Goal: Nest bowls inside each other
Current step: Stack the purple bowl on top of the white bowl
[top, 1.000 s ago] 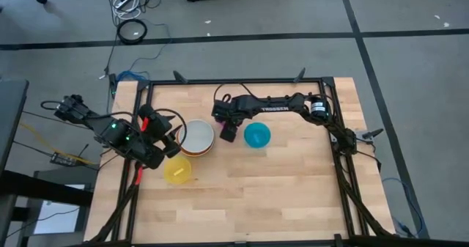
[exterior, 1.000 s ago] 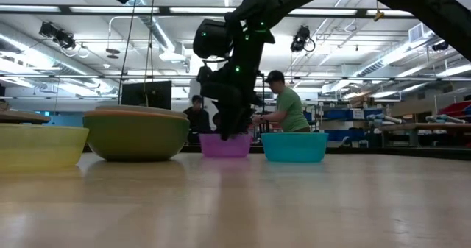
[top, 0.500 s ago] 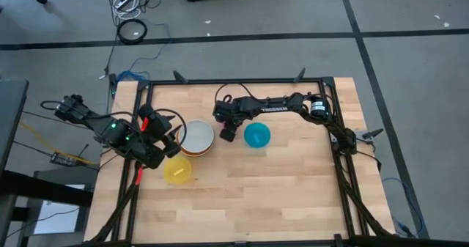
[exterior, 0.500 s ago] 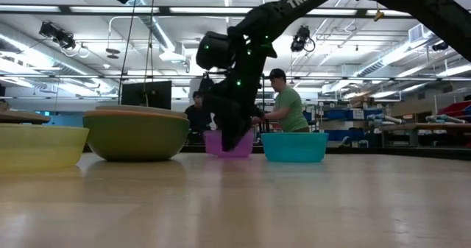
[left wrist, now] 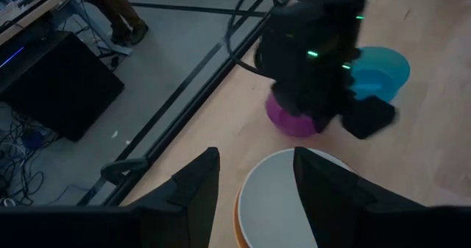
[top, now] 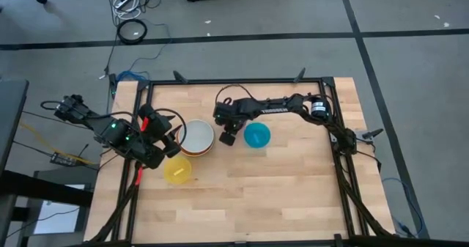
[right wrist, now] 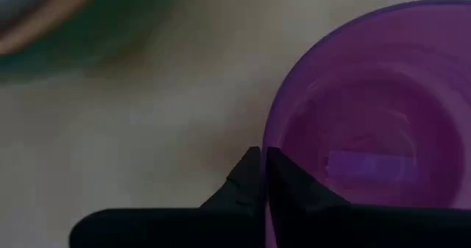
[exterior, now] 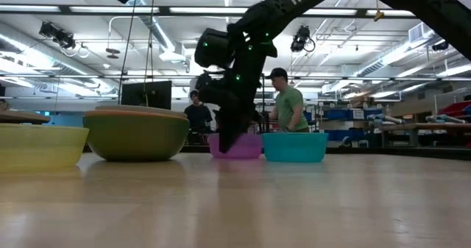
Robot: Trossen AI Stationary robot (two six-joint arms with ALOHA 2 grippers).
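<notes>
The right gripper (right wrist: 263, 176) has its jaws pinched together on the thin rim of the small round purple plastic bowl (right wrist: 368, 130), one finger inside the wall and one outside. In the low view that bowl (exterior: 237, 146) sits on the light wooden surface (top: 278, 181) just beside the small round blue plastic bowl (exterior: 294, 146); I cannot tell whether the two touch. From above, the right gripper (top: 228, 135) sits between the blue bowl (top: 257, 135) and the stack near the surface's middle-left, where a round white plastic bowl (top: 198, 135) rests inside an orange one, itself inside a large sage green bowl (exterior: 136, 135).

The left gripper (left wrist: 254, 182) waits with its jaws spread and empty, over the stack's edge. The small round yellow plastic bowl (top: 178, 170) stands alone on the surface, near the left arm.
</notes>
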